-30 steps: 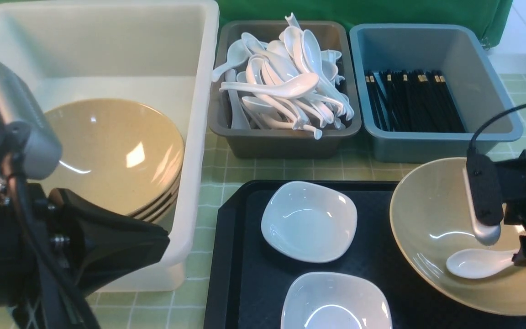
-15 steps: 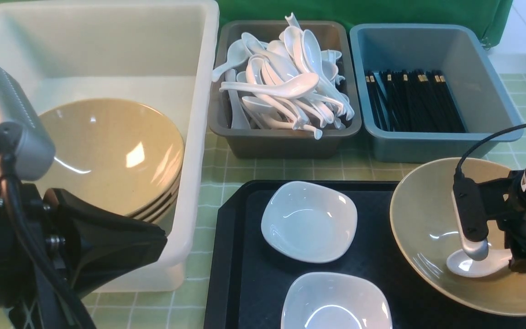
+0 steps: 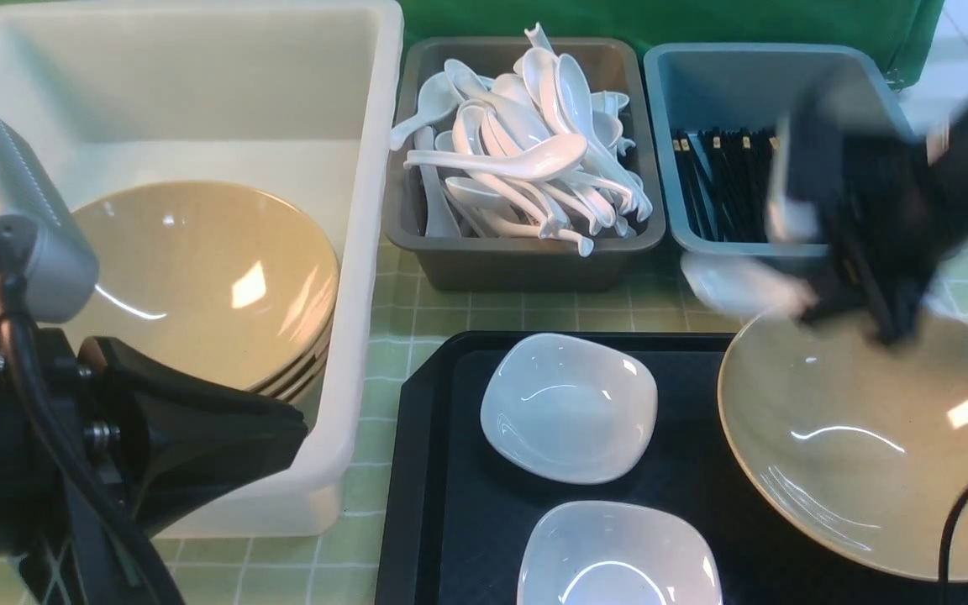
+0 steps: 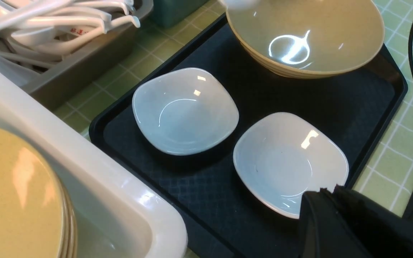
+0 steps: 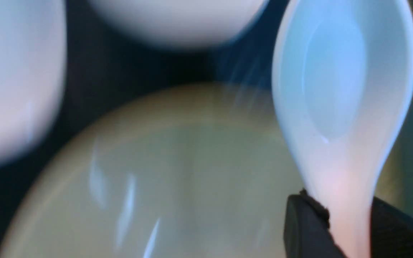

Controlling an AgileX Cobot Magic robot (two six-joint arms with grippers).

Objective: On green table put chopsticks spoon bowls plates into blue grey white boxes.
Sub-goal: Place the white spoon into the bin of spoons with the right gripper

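Right gripper [image 5: 350, 229]: jaws narrowly parted, clamped on the handle of the spoon [image 5: 342, 89], scoop pointing away from the jaws.
Spoon: in the air and blurred in the front view, above the far rim of the bowl [image 3: 854, 454] on the tray [image 3: 442, 470], in front of the blue-grey box [image 3: 702, 76].
Left gripper [image 4: 335, 222]: closed, empty, beside the white box [image 3: 366, 252].
Change: a second ago the spoon lay in that bowl between wide jaws. It is now lifted out.

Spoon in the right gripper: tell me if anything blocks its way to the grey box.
Nothing visible does. The spoon hangs over the tan bowl's far rim, with only green table between it and the grey box.
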